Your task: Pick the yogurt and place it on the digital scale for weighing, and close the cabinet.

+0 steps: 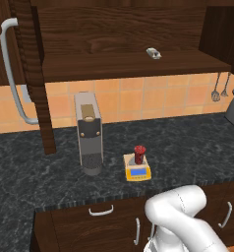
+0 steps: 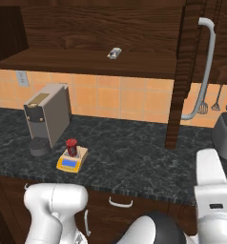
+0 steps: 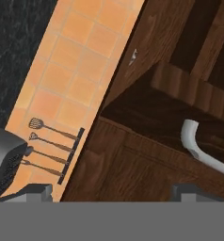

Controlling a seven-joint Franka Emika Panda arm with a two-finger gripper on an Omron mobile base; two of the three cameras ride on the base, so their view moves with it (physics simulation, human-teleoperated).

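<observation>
The yogurt (image 1: 139, 153) stands upright on the grey plate of the digital scale (image 1: 137, 168), which sits on my dark speckled worktop (image 1: 188, 147) just right of the tall grey coffee machine (image 1: 88, 133). From the other side I see the same cup (image 2: 71, 147) on the scale (image 2: 71, 160), with the machine (image 2: 47, 119) behind and to its left. The cabinet (image 1: 119, 44) above is open: 2 doors swing out edge-on with their long silver handles (image 1: 13, 71) showing, and a small whitish packet (image 1: 153, 53) lies on the shelf inside. My hand looks up at the wood of the cabinet (image 3: 147, 155), a curved silver handle (image 3: 198, 146), the orange tiles and a rack of 4 hanging utensils (image 3: 50, 148). My jaws (image 3: 109, 193) are well apart and hold nothing.
</observation>
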